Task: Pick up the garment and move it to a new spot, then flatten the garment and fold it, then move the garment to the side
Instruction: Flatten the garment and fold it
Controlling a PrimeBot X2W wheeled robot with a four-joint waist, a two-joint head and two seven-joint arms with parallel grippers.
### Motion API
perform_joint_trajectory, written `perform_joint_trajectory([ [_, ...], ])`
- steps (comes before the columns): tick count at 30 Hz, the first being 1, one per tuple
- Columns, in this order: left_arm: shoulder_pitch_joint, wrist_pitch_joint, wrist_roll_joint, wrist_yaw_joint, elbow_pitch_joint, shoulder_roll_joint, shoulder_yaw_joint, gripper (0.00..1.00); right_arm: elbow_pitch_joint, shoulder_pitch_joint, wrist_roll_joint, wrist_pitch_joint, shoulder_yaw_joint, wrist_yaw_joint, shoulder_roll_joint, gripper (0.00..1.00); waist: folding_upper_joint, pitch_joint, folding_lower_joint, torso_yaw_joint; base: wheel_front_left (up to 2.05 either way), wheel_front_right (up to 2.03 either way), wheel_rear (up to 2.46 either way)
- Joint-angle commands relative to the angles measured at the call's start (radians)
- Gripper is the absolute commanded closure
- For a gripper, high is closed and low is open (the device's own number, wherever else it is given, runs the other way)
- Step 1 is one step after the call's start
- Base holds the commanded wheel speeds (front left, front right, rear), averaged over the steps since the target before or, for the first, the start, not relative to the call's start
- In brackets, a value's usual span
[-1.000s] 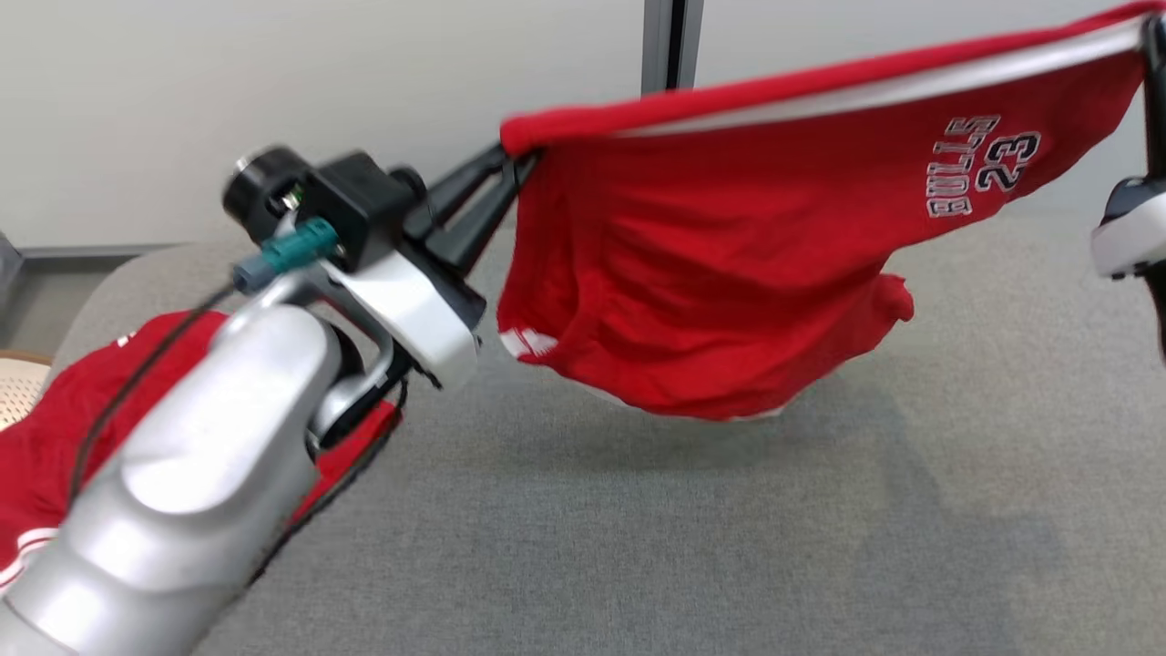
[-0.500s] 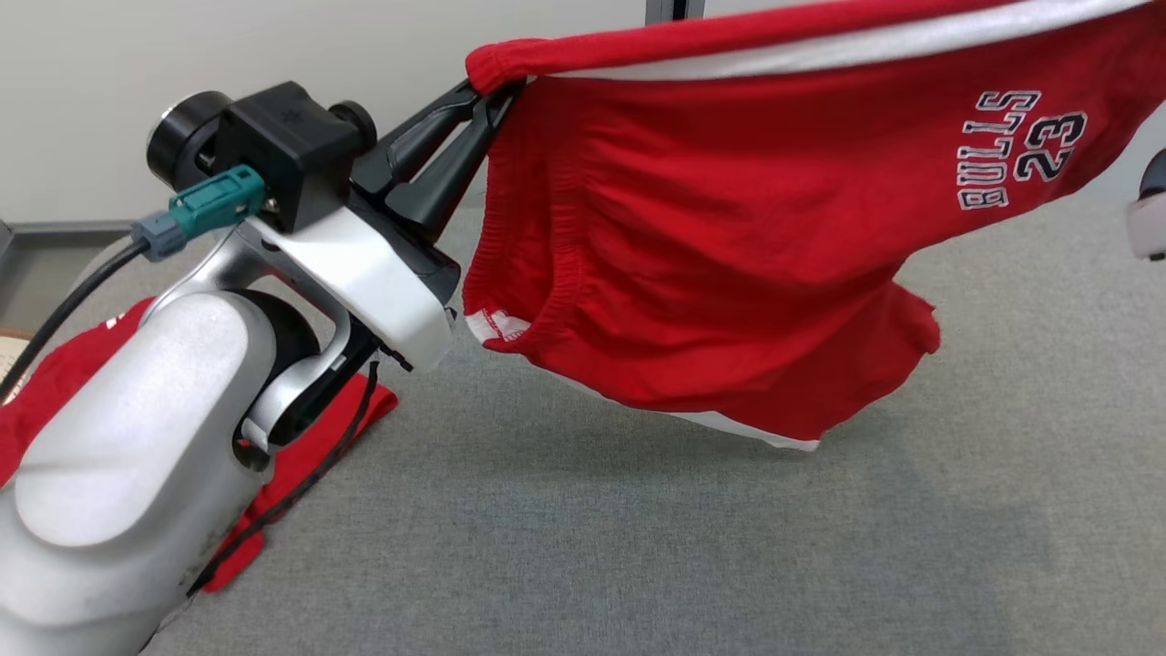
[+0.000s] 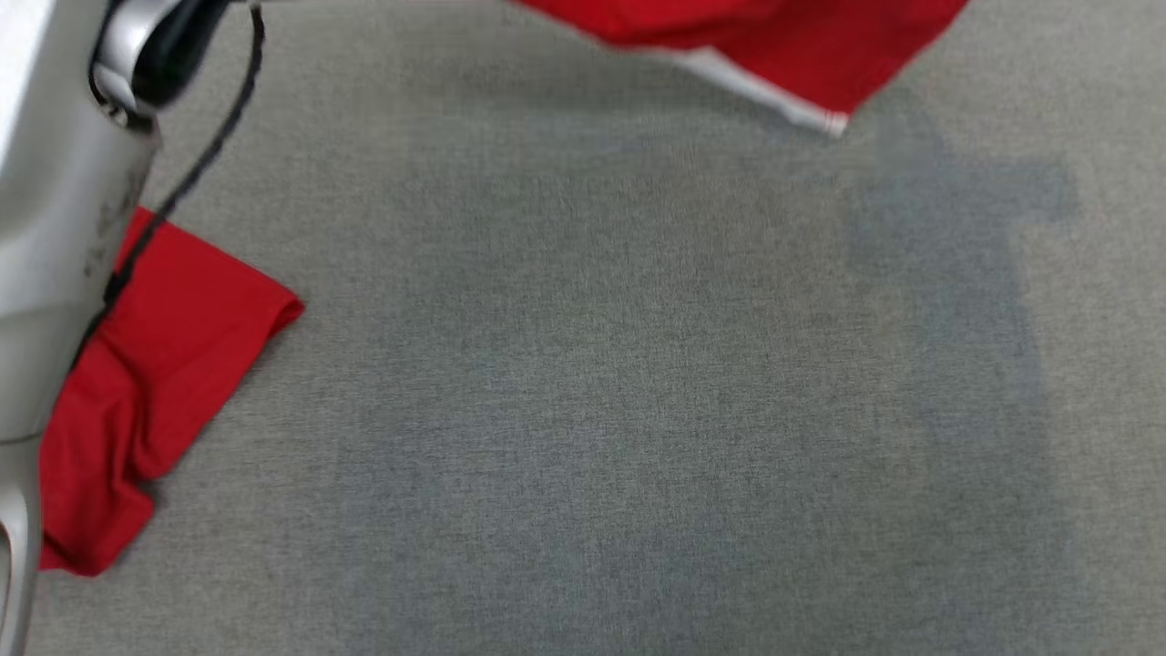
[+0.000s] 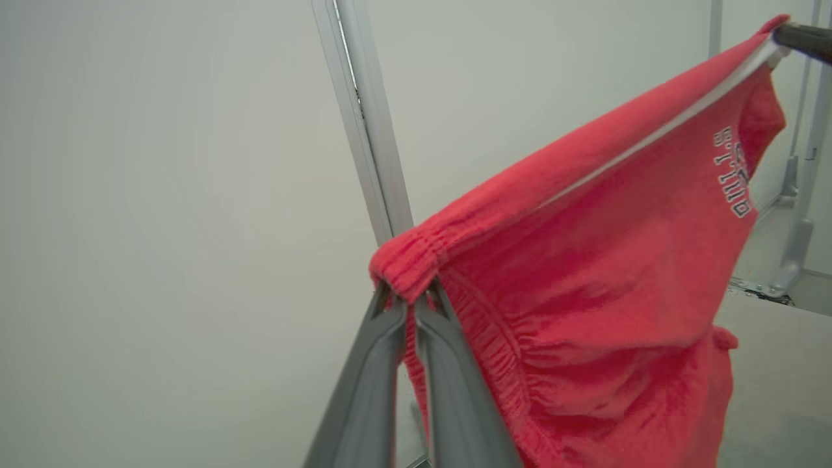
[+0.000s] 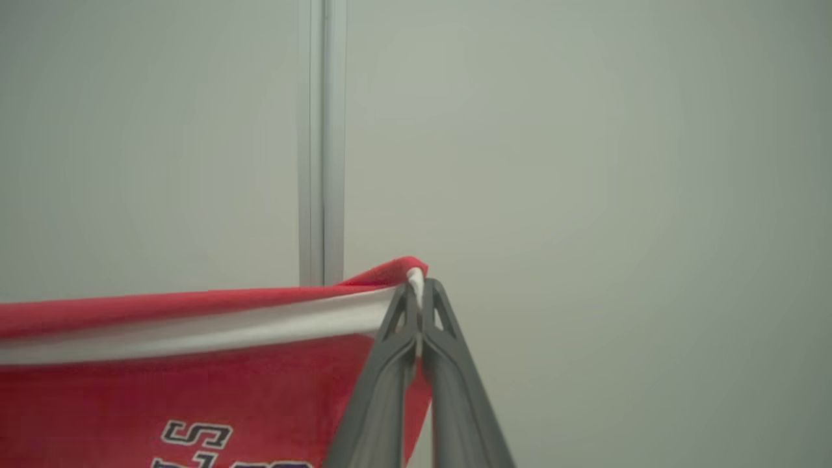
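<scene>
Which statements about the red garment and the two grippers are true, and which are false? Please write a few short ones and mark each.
1. The left gripper is shut on a gathered corner of the red garment. True.
2. The right gripper is open and holds nothing. False: it is shut on the garment's other corner, at the end of the white stripe.
3. The garment lies flat on the grey surface. False: it hangs stretched between the two grippers, and its lower edge appears to be above the surface.
4. Another red cloth lies on the grey surface at the robot's left. True.
</scene>
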Motion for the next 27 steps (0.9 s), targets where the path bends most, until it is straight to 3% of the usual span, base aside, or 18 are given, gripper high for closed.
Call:
perform_joint_trajectory([
  [1, -0.052, -0.032, 0.014, 0.000, 0.040, 0.001, 0.016, 1.00, 0.038, -0.047, -0.020, -0.039, -0.007, -0.003, 0.002, 1.00, 0.0000, 0.110, 0.0000, -0.033, 0.00, 0.00, 0.00],
  [6, -0.195, -0.188, 0.068, 0.013, 0.200, -0.057, 0.031, 1.00, 0.196, -0.191, -0.066, -0.188, -0.008, -0.003, 0.033, 1.00, 0.0000, 0.171, 0.0000, -0.027, 0.00, 0.00, 0.00],
  [10, -0.204, -0.266, 0.095, -0.010, 0.302, -0.104, -0.006, 1.00, 0.304, -0.173, -0.058, -0.253, 0.040, -0.003, 0.063, 1.00, 0.0000, 0.181, 0.0000, -0.022, 0.00, 0.00, 0.00],
  [17, -0.058, -0.324, 0.159, -0.040, 0.427, -0.143, -0.140, 1.00, 0.452, -0.009, 0.023, -0.281, 0.124, -0.002, 0.103, 1.00, 0.0000, 0.155, 0.0000, -0.013, 0.00, 0.00, 0.00],
  [27, 0.214, -0.350, 0.258, -0.039, 0.480, -0.119, -0.279, 1.00, 0.565, 0.231, 0.196, -0.216, 0.245, -0.002, 0.059, 1.00, 0.0000, 0.016, 0.0000, -0.011, 0.00, 0.00, 0.00],
])
